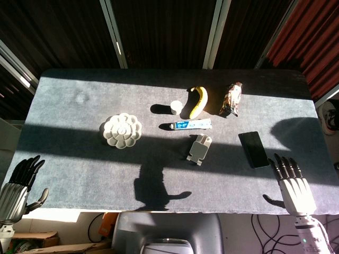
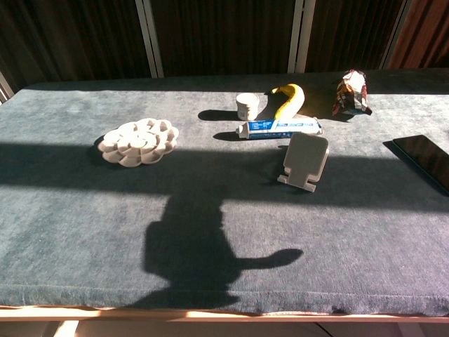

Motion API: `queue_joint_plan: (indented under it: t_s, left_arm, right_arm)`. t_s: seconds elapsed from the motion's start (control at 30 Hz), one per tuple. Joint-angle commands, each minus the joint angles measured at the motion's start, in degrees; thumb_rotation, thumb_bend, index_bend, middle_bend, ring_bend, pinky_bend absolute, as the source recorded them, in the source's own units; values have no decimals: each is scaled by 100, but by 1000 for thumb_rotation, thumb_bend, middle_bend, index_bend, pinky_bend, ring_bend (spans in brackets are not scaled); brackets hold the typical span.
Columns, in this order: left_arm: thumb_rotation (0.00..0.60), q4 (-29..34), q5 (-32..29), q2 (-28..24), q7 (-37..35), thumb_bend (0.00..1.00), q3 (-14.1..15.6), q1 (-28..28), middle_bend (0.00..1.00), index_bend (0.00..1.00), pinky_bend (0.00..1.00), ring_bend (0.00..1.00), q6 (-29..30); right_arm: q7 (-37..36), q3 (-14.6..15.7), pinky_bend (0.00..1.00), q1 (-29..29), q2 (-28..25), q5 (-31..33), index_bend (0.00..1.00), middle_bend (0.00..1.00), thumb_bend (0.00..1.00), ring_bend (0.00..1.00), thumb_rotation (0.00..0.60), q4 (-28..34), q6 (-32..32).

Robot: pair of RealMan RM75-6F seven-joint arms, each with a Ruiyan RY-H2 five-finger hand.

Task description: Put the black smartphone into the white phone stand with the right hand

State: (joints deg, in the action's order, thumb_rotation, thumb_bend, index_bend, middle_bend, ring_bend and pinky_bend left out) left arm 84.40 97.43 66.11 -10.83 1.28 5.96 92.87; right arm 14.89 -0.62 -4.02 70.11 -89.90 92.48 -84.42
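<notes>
**Operator:** While both arms sit at the near edge, report the state of each robot hand.

**Robot:** My right robot hand [image 1: 292,186] rests at the near right edge of the tabletop [image 1: 74,164], fingers extended and spread, thumb out to the side. It holds nothing. My left robot hand [image 1: 20,185] sits at the near left corner, fingers loosely extended, also holding nothing. Neither appears in the chest view.

**Operator:** Locate the task items.

**Robot:** The black smartphone [image 1: 253,149] lies flat on the tabletop, just beyond my right fingertips and apart from them. The white phone stand [image 1: 199,148] stands to its left, near the tabletop centre, unoccupied; the chest view shows its back panel tilted.

**Operator:** Other items?

**Robot:** A toothpaste tube [image 1: 186,125] lies just behind the stand. Behind that are a small white cup [image 1: 176,107], a banana [image 1: 198,101] and a snack packet [image 1: 231,99]. A flower-shaped white palette tray [image 1: 122,129] sits further left.
</notes>
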Motion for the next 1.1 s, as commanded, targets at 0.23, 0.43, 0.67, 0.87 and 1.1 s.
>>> queue_joint_plan:
  t_s: [0.23,0.43,0.67,0.87,1.1]
  left_arm:
    - [600,-1,-3,4,-14,404,-16,12,0,0,0,0,-6]
    - [600,-24,-16,-6,-56,405,-19,32,0,0,0,0,-42]
    - [600,-15,-40,-38,-93,404,-18,41,0,0,0,0,-75]
    - [600,-9,-19,-38,-43,404,-11,35,0,0,0,0,-61]
    - [600,-4,-13,-31,-39,403,-3,48,0,0,0,0,-91]
  right_arm:
    - [-49,-13,0,-5,-29,50,0,0,181,0,600,-12,27]
    - [-41,-103,0,-175,-16,253,0,0,186,0,600,-79,359]
    - [144,-652,0,-728,176,1386,10,0,188,0,600,-768,1397]
    - [223,-932,0,-1247,410,2229,74,0,188,0,600,-1680,2393]
    - [226,-971,0,-1626,665,2778,134,0,427,0,600,-2532,3256]
